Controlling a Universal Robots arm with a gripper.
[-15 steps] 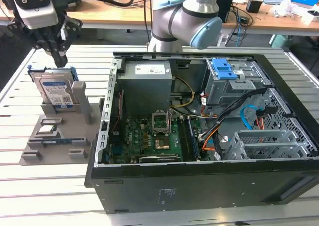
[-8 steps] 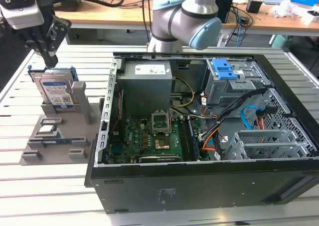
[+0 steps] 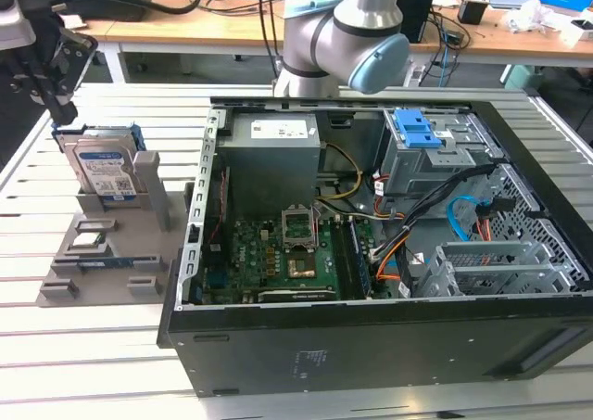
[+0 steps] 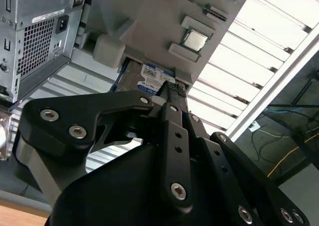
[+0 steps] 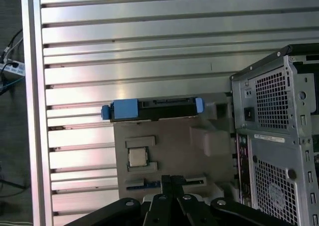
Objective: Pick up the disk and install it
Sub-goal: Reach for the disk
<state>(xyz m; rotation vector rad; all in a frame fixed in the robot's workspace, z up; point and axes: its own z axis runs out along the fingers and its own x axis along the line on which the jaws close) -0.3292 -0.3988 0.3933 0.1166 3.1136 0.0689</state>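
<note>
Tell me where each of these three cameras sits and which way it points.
Exterior view: off the arm, raised, looking down at the open black metal computer case, the grey plastic holder and the flat silver metal disk standing in it; the grey-and-blue arm and black gripper show.
First wrist view: on the wrist, facing down past the gripper onto the disk's edge and the slatted aluminium table.
Second wrist view: on the wrist, looking along the gripper at the disk's label.
Shared: both wrist views see gripper, disk, holder.
</note>
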